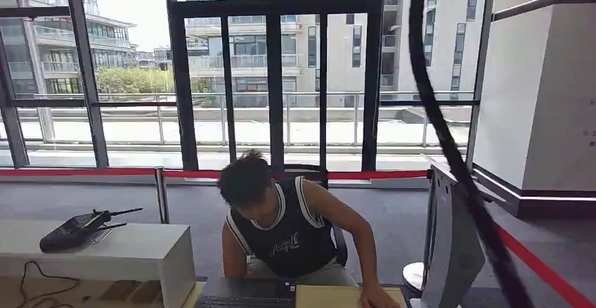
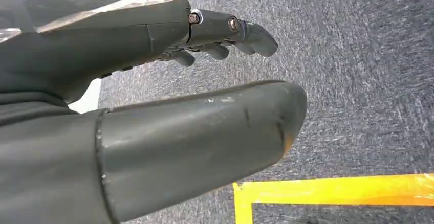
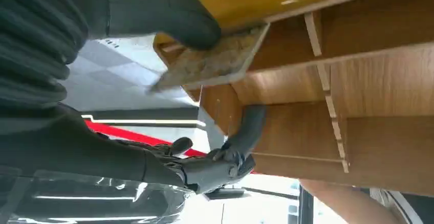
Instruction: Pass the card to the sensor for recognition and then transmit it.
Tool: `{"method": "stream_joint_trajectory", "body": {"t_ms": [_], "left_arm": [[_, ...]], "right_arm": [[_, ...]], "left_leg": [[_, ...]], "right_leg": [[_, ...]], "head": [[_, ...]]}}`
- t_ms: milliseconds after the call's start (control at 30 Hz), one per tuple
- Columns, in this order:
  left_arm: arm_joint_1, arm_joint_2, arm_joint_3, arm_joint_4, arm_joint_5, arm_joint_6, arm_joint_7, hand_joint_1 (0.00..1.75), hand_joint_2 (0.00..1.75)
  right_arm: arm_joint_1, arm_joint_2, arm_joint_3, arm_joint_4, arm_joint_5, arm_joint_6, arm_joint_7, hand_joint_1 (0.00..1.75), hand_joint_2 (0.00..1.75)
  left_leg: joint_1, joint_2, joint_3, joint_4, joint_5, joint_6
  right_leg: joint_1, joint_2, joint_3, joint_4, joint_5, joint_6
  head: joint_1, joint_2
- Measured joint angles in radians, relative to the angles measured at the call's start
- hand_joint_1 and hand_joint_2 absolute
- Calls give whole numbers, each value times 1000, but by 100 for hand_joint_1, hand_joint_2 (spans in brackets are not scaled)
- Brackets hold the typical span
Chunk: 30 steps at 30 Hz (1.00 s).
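1. A wooden desk with a yellow-brown top and plywood underside (image 3: 368, 81) is seen close up in the right wrist view, its edge and underside just beside the right hand.
2. A person in a dark sleeveless jersey (image 1: 281, 223) is seated across the desk in the head view, leaning forward with one hand lowered to the desk top.
3. A grey upright panel on a stand (image 1: 450, 245) is seen at the person's side; whether it is the sensor cannot be told.
4. The left hand (image 2: 169, 101) is seen hanging over grey carpet, fingers loosely apart, nothing in it.
5. The right hand (image 3: 169, 81) is open by the card: the thumb is at the card and the fingers are well apart from it.
6. The thin, pale, speckled rectangular card (image 3: 215, 60) is seen at the desk's edge, its long axis pointing away from the palm toward the desk; the right hand is judged the one to present it.
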<state>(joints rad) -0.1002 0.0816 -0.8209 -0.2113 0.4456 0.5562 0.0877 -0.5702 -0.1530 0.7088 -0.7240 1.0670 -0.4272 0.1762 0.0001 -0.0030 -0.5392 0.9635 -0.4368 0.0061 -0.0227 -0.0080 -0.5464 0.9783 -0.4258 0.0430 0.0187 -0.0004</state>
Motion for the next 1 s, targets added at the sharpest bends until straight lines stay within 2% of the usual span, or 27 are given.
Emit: {"method": "stream_joint_trajectory", "body": {"t_ms": [533, 733, 800, 900, 1000], "left_arm": [[0, 0, 0, 0, 6, 7, -11, 0, 0], [0, 0, 0, 0, 8, 10, -14, 0, 0], [0, 0, 0, 0, 9, 10, -14, 0, 0], [0, 0, 0, 0, 10, 11, -14, 0, 0], [1, 0, 0, 0, 15, 11, -15, 0, 0]], "right_arm": [[-9, 9, 0, 47, -23, -39, -15, 175, 175], [-17, 11, -1, 56, -26, -78, -18, 175, 175], [-24, 11, -2, 55, -32, -115, -18, 175, 175], [-41, 8, -9, 36, -35, -145, -3, 175, 175], [-55, -3, -17, -20, -20, -122, 32, 175, 175]], "left_leg": [[0, 0, 0, 0, 0, 0], [0, 0, 0, 0, 0, 0], [0, 0, 0, 0, 0, 0], [0, 0, 0, 0, 0, 0], [0, 0, 0, 0, 0, 0]], "right_leg": [[0, 0, 0, 0, 0, 0], [0, 0, 0, 0, 0, 0], [0, 0, 0, 0, 0, 0], [0, 0, 0, 0, 0, 0], [0, 0, 0, 0, 0, 0]], "head": [[0, 0], [0, 0], [0, 0], [0, 0], [0, 0]]}}
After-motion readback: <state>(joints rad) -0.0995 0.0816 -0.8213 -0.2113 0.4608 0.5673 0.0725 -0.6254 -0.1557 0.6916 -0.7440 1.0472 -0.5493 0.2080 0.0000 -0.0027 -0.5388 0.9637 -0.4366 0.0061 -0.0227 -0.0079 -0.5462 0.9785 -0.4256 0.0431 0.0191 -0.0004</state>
